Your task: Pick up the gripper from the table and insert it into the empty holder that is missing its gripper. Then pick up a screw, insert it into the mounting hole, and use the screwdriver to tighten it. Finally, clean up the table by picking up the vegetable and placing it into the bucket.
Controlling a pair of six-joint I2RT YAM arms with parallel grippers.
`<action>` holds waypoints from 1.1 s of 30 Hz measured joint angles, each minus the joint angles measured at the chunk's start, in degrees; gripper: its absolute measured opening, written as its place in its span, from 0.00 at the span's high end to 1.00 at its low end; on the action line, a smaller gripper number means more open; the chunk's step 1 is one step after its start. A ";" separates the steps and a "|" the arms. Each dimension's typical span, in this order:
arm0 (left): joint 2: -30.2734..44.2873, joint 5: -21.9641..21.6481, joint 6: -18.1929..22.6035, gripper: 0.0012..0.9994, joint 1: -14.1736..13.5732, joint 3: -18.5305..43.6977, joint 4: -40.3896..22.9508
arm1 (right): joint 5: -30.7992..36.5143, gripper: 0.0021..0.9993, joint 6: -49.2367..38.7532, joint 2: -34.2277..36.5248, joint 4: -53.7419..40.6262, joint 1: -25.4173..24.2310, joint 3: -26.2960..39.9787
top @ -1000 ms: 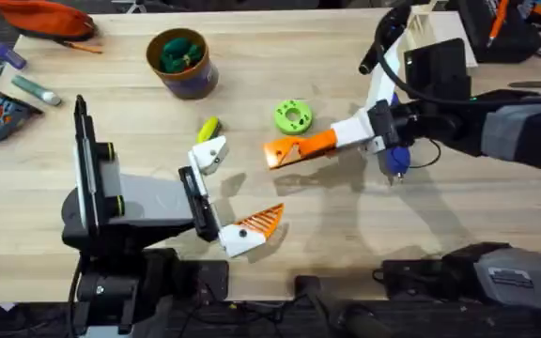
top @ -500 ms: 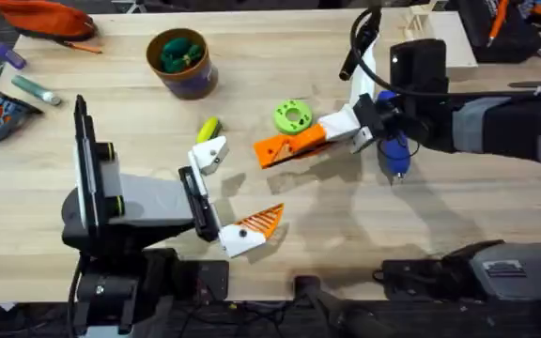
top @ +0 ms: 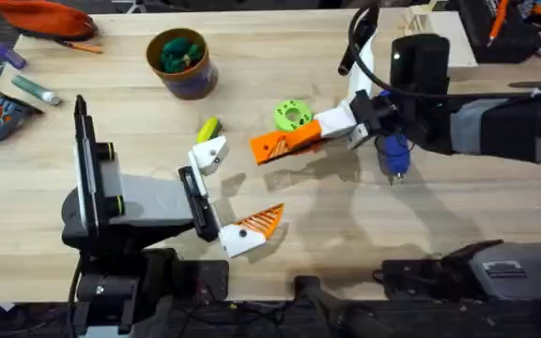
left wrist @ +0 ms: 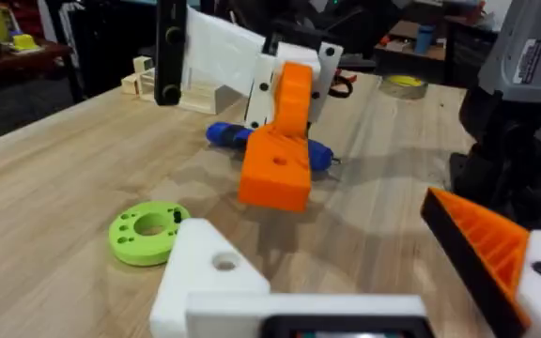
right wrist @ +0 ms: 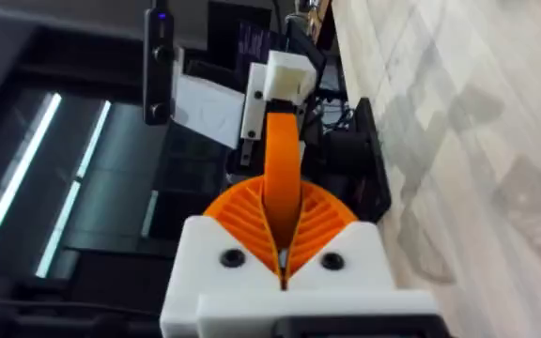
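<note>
Right claw [top: 263,148] fingers pressed together, arm reaching across middle; left claw [top: 236,192] spread wide.

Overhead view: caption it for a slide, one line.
Right gripper carries the orange gripper toward the left arm's empty holder.

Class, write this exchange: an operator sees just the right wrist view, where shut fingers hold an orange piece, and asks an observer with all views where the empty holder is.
Observer: Overhead, the empty holder sits on the left gripper, whose mounts stand wide apart, left of your held piece.
Operator: What lies near it?
Observer: The vegetable lies on the table right beside it, on the far side.
Operator: And the screwdriver?
Observer: The screwdriver lies on the table, partly under the right arm.
</note>
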 joint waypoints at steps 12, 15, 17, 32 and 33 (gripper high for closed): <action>0.00 0.02 0.00 0.01 0.00 0.00 0.00 | 3.20 0.99 21.05 -0.07 31.53 0.02 -8.68; 0.00 0.02 0.00 0.01 0.00 0.00 0.00 | 3.48 0.99 22.22 -0.07 31.68 0.02 -8.68; 0.00 0.02 0.02 0.01 0.00 0.00 0.00 | 3.50 0.99 22.52 -0.07 31.66 0.13 -8.68; 0.00 0.02 0.00 0.01 0.00 0.00 0.00 | 3.52 0.99 22.72 2.23 31.60 1.71 -8.68; 0.00 0.02 0.01 0.01 0.00 0.00 0.00 | 3.52 0.99 22.79 2.32 31.60 1.92 -8.68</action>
